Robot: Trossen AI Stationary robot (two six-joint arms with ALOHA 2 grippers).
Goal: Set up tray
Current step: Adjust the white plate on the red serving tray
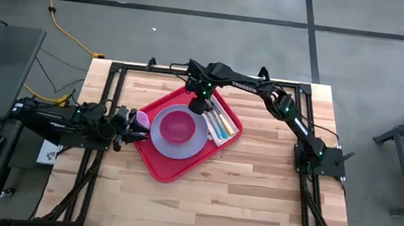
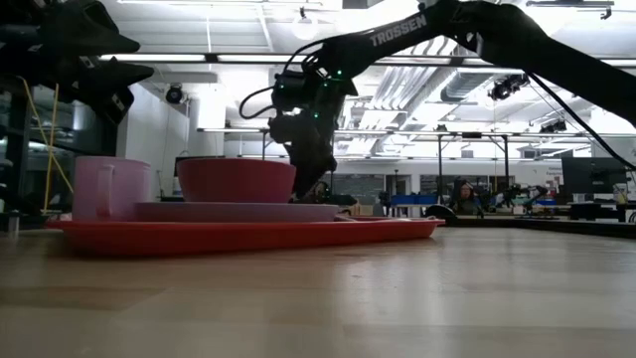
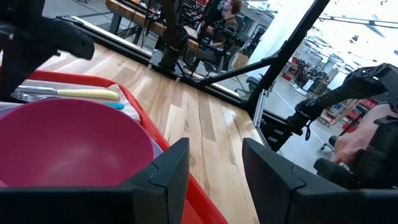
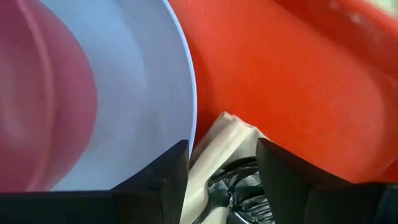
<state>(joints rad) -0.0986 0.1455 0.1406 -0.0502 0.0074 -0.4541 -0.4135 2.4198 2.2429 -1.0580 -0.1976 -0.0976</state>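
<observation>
Basically, wood-plank table [image 1: 254, 186], light butcher-block grain, black frame round it. Red plastic tray [image 1: 174, 167] lies mid-table, turned diagonal; rounded corners, raised rim, smooth. On it: round lavender plate [image 1: 170, 145], flat and glossy, with a magenta bowl [image 1: 179, 126] sitting in it. Pink cup [image 1: 141, 119], translucent, with handle, stands at the tray's left edge beside the plate. Utensils [image 1: 221, 122] with pastel handles, yellow and blue, lie on a pale napkin [image 4: 217, 146] in the tray's right part, beside the plate.

Right gripper [image 4: 217, 180] is down over the tray's far side, just past the plate rim, its fingers spread apart over the napkin with something dark and shiny between them; cannot tell what. Whether it touches the tray is not clear.

Left gripper [image 3: 214, 168] is at the tray's left edge near the cup, fingers partly apart, empty, pointing over the bowl.
</observation>
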